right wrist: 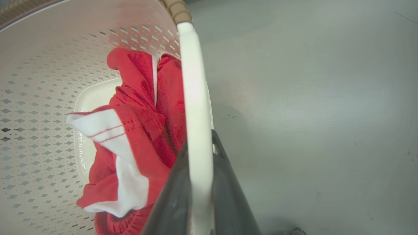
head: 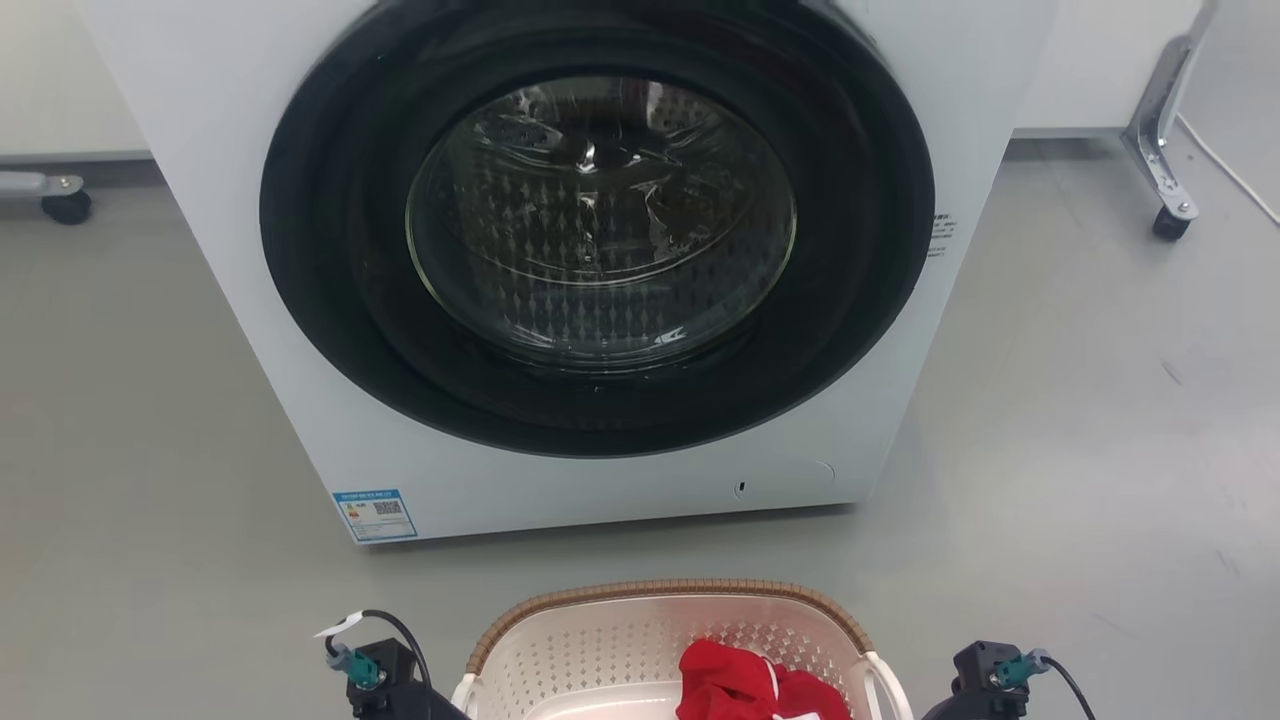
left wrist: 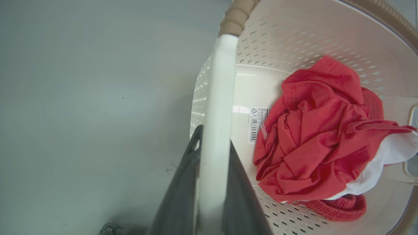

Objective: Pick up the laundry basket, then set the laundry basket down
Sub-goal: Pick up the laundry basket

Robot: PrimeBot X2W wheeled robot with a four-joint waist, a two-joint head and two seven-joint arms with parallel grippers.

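Laundry basket (head: pixel 660 592) sits near and central, before the washing machine (head: pixel 230 150), red garment (left wrist: pixel 313 130) inside. Left gripper (left wrist: pixel 214 135) pinches the left handle (left wrist: pixel 217 98), right gripper (right wrist: pixel 200 138) the right handle (right wrist: pixel 194 81), probably so the load hangs level. Lifted or grounded? Can't tell.

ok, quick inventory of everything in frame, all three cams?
washing machine: 1, white, black door ring, door shut, on the floor beyond the basket
sticker: 1, blue, lower left of the machine's front
laundry basket: 1, cream with brown rim, bottom centre of head view
clothing: red-and-white bundle, item count unclear, inside the basket
barcode label: 1, white, basket bottom, at the clothing's edge
caster wheels: 2, black, upper left and upper right
cable: 1, white, floor at upper right
floor: grey
left end effector: 1, dark, shut on the left handle
right end effector: 1, dark, shut on the right handle
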